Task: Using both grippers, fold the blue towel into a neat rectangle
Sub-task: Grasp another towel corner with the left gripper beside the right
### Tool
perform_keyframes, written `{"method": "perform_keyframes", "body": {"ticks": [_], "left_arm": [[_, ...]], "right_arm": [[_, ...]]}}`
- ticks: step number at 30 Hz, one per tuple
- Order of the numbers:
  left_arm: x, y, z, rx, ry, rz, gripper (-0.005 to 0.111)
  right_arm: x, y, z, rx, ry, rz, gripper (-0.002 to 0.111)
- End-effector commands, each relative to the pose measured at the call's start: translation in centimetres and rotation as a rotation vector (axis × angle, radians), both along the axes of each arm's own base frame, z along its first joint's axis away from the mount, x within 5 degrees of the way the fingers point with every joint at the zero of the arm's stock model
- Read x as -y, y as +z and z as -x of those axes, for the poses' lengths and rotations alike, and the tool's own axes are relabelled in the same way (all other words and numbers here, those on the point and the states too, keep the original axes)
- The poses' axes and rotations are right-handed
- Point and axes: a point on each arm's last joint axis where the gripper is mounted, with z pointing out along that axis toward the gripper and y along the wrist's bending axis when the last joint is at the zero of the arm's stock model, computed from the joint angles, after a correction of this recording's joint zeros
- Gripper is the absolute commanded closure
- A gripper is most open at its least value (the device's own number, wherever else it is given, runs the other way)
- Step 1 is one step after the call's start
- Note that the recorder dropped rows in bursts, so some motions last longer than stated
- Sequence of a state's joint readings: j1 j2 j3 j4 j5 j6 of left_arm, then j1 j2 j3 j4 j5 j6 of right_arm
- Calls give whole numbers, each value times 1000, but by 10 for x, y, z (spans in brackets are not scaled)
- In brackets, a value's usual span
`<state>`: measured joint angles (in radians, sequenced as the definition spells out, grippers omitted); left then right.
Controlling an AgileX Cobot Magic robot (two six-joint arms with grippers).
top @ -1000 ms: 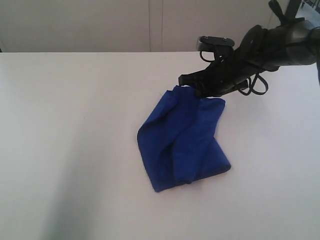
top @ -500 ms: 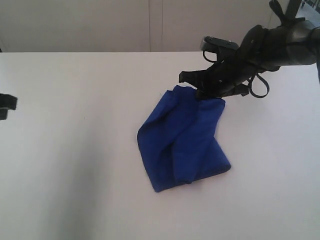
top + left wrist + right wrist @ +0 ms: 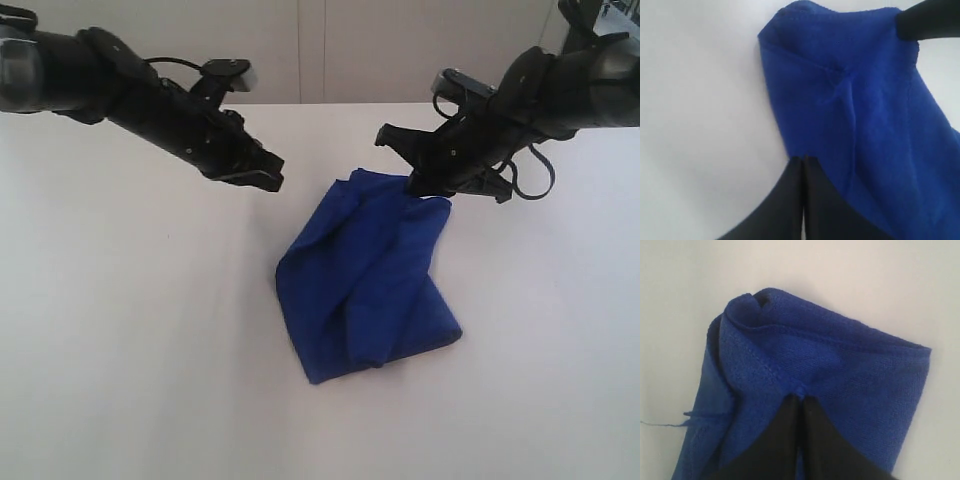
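A blue towel (image 3: 365, 290) lies in a loose, lumpy bundle on a smooth white table (image 3: 120, 350). It is folded over itself with uneven, rounded edges and is not yet a rectangle. Its soft, fuzzy pile and stitched hem show clearly beneath the right gripper (image 3: 799, 399). That gripper's narrow black fingers are pressed together on a small pucker of cloth at the bundle's far edge, apparently to hold that end for the next fold. Off to its side, the left gripper (image 3: 803, 160) hangs just beside the towel's opposite border. Its fingers are pressed together on nothing, tips aimed at the cloth, likely lining up a second hold.
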<state>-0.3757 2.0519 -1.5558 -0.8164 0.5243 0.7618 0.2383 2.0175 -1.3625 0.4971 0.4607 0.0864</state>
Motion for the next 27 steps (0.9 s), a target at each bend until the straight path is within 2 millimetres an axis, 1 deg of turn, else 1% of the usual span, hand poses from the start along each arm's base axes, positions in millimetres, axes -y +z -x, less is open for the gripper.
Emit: {"method": "perform_keyframes", "body": {"ticks": [1, 2, 3, 4, 6, 8, 12, 19, 23, 25, 27], "left_arm": [[30, -4, -4, -19, -46, 61, 101], [35, -5, -4, -22, -50, 70, 96], [43, -7, -5, -13, -70, 83, 86], [48, -8, -5, -6, -83, 88, 80], [62, -17, -7, -9, -100, 102, 62], [67, -22, -11, -4, -102, 104, 58], [74, -30, -19, -3, -89, 118, 58], [77, -48, -20, -25, -93, 126, 58], [77, -49, -21, -31, -85, 137, 59], [77, -49, -21, -27, -88, 137, 64], [77, -49, -21, -21, -94, 134, 73]], "right_arm": [[4, 1, -2, 6, -16, -4, 108], [4, 1, -2, 6, -16, -4, 108], [4, 1, -2, 6, -16, -4, 108], [4, 1, -2, 6, -16, -4, 108], [4, 1, -2, 6, -16, -4, 108], [4, 1, -2, 6, -16, -4, 108], [4, 1, -2, 6, -16, -4, 108], [4, 1, -2, 6, -16, -4, 108], [4, 1, -2, 6, -16, -4, 108], [4, 1, -2, 6, -16, -4, 108], [4, 1, -2, 6, -16, -4, 108]]}}
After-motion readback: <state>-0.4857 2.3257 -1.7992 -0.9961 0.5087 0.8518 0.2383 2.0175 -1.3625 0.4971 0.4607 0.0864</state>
